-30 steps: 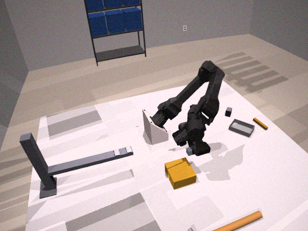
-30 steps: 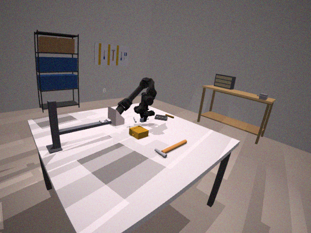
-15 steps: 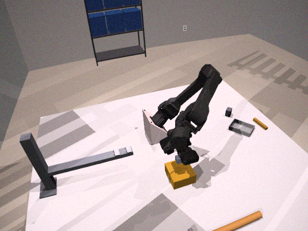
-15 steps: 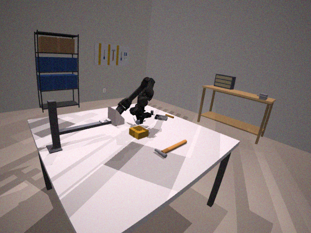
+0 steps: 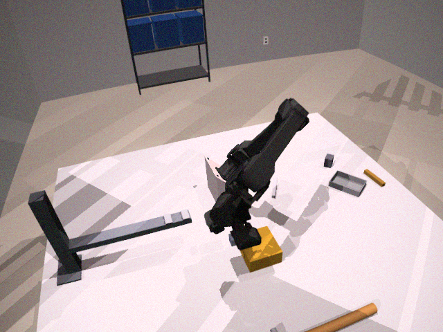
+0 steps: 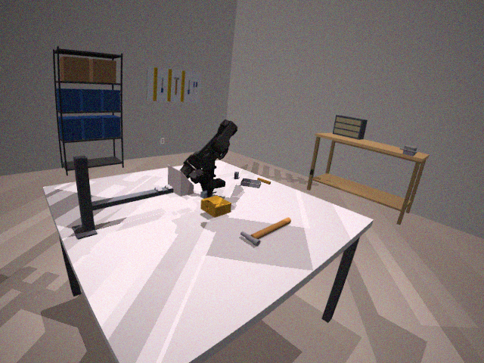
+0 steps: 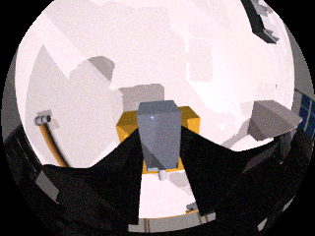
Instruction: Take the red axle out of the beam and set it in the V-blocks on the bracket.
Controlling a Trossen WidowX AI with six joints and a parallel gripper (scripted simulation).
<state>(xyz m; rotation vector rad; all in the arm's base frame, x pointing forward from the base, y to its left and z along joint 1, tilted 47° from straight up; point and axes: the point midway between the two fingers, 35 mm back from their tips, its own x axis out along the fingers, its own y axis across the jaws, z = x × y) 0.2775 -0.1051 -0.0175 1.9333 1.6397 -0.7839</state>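
Exterior view, clock from frame centre: 6 blue bins (image 5: pixel 165 32) (image 6: pixel 92 128) (image 7: pixel 307 104) and 2 brown boxes (image 6: pixel 76 69) at 10; 1 hammer (image 5: pixel 345 319) (image 6: pixel 270 228) (image 7: pixel 50 143) at 5; 1 drawer cabinet (image 6: pixel 349 127) at 2.

Beyond the tool, gray walls meet a beige floor; a shelf rack (image 5: pixel 135 72) (image 6: pixel 122 97) holds blue bins (image 5: pixel 165 31) (image 6: pixel 92 100). A wooden workbench (image 6: pixel 375 147) stands well apart.

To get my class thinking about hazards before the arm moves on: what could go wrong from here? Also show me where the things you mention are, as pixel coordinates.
The gripper (image 5: pixel 236 239) (image 6: pixel 206 193) (image 7: pixel 157 130) is shut on a grey block (image 5: pixel 231 239) (image 6: pixel 203 193) (image 7: pixel 159 125) close by the yellow block (image 5: pixel 266 252) (image 6: pixel 215 206) (image 7: pixel 191 118), so a small misjudgement might knock it.
The grey block could slip if the grip is poor.
No red axle is visible, so there is none for the arm to disturb.
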